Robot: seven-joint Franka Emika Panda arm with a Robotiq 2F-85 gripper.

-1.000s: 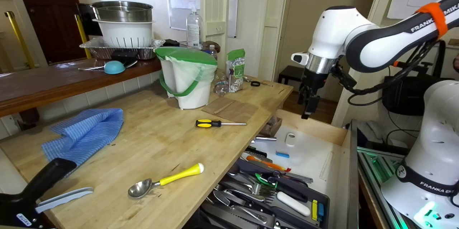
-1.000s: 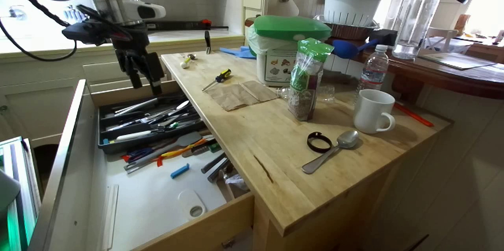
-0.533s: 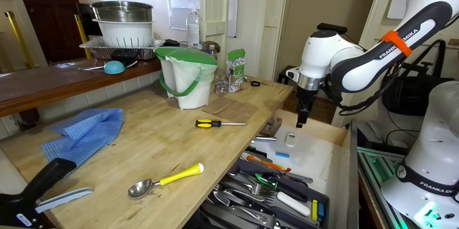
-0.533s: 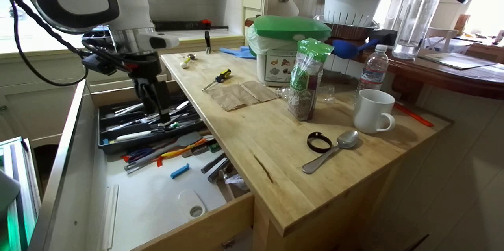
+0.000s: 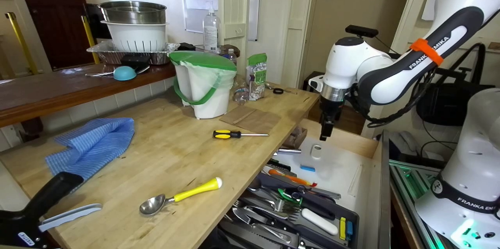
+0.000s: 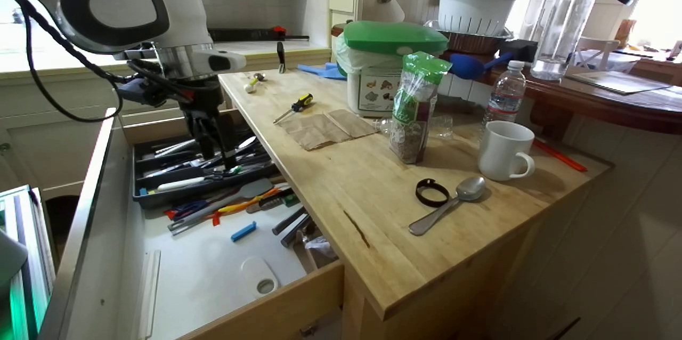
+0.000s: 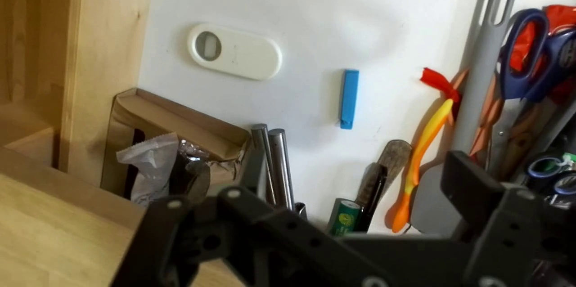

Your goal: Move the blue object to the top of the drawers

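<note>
A small flat blue bar (image 7: 349, 99) lies on the white floor of the open drawer. It also shows in both exterior views (image 5: 307, 168) (image 6: 243, 231). The drawers have a pale wood plank worktop (image 5: 172, 159), also seen in an exterior view (image 6: 362, 185), beside the open drawer. My gripper (image 7: 362, 174) is open with wide-apart fingers and nothing between them. It hangs above the open drawer, fingers down, in both exterior views (image 5: 325, 136) (image 6: 219, 159). In the wrist view the blue bar lies beyond the fingertips, between their two sides.
The drawer holds a dark utensil tray (image 6: 149, 200), an orange-yellow utensil (image 7: 418, 156), a white oval item (image 7: 235, 52) and a cardboard box (image 7: 180, 120). On the worktop are a screwdriver (image 5: 228, 134), brown paper (image 5: 250, 119), a green-lidded bin (image 5: 211, 96) and a scoop (image 5: 179, 196).
My gripper has moved down and toward the worktop side, over the open drawer, with most of the motion in the earlier half second. The blue bar has not moved.
</note>
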